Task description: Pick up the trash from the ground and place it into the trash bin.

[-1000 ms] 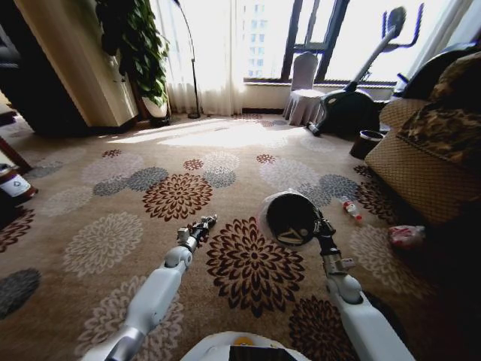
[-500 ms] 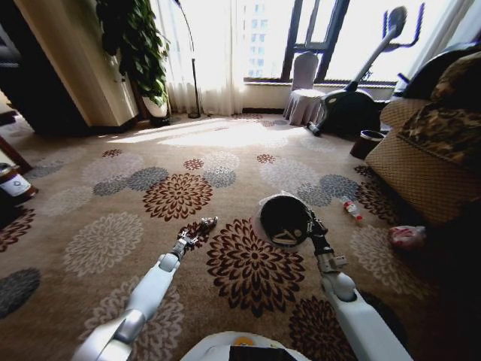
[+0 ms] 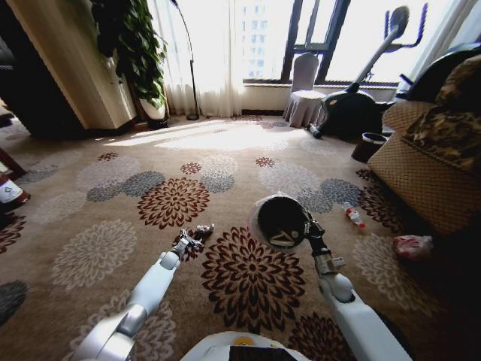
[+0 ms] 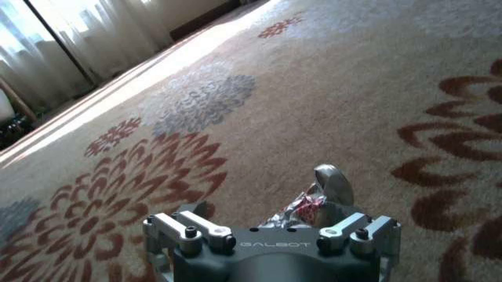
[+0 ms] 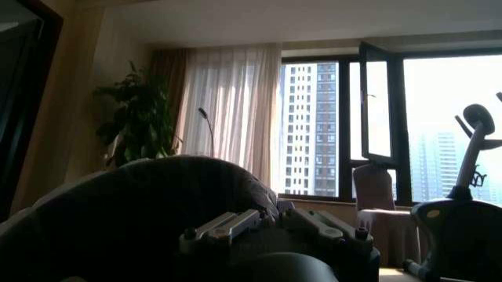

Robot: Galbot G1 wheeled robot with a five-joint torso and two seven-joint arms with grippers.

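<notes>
My right gripper (image 3: 307, 226) is shut on the rim of the trash bin (image 3: 281, 220), a round black bin with a pale liner. It holds the bin tilted just above the carpet, with the mouth facing me. In the right wrist view the bin (image 5: 149, 205) is a dark bulk just beyond the gripper (image 5: 271, 220). To the bin's left, low over a brown flower, my left gripper (image 3: 197, 235) is open at a crumpled silver-and-red piece of trash (image 4: 304, 207). More trash lies right of the bin: a clear bottle with a red cap (image 3: 351, 214) and a pink bag (image 3: 412, 246).
A brown sofa (image 3: 421, 177) lines the right side, with a small dark pot (image 3: 368, 145) beside its far end. An exercise bike (image 3: 353, 105) and a covered chair (image 3: 304, 94) stand by the window, a plant (image 3: 135, 53) at the back left. Open carpet stretches left.
The head view has shifted a little. My left arm has dropped lower, its gripper now open at the wrapper. The bin in my right gripper has edged left, nearer the left gripper.
</notes>
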